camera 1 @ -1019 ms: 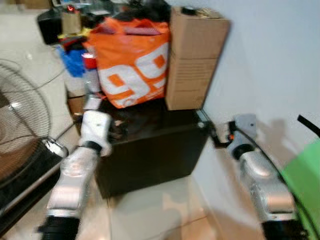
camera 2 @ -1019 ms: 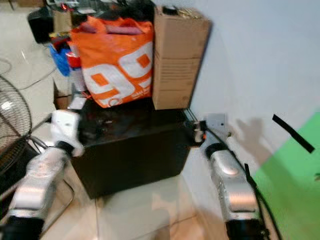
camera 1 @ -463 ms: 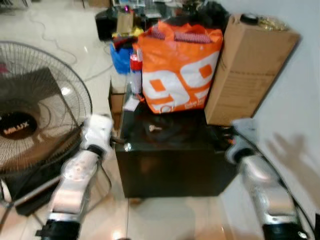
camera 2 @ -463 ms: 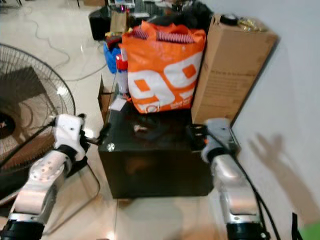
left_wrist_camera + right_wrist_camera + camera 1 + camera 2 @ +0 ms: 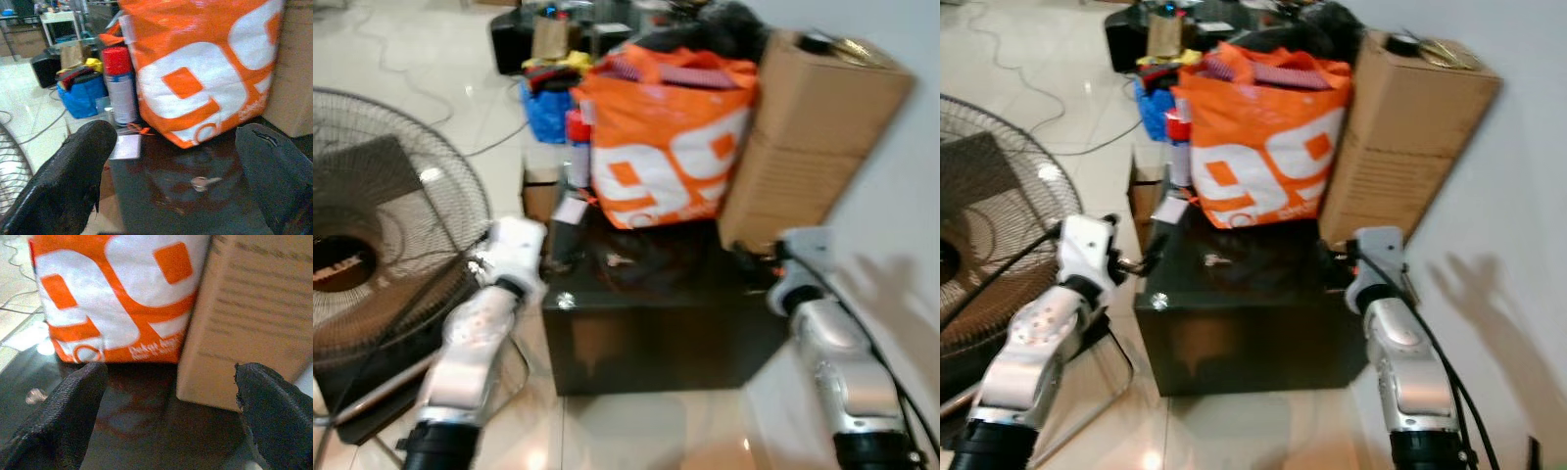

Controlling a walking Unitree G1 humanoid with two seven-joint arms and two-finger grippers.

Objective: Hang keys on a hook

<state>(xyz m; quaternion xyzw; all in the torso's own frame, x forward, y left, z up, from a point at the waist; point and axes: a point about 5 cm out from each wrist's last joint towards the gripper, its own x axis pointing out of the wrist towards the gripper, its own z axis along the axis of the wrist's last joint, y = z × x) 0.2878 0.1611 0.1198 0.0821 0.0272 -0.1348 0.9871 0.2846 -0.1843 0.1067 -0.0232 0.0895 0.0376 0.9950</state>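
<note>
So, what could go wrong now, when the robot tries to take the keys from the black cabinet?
The keys lie flat on the glossy cabinet top, so the open left gripper might slide them instead of pinching them. The orange bag and spray can stand close behind; a deep reach might knock them.

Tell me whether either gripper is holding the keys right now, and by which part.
Nothing is held. Both the left gripper and the right gripper are open and empty; the keys lie on the dark cabinet top.
</note>
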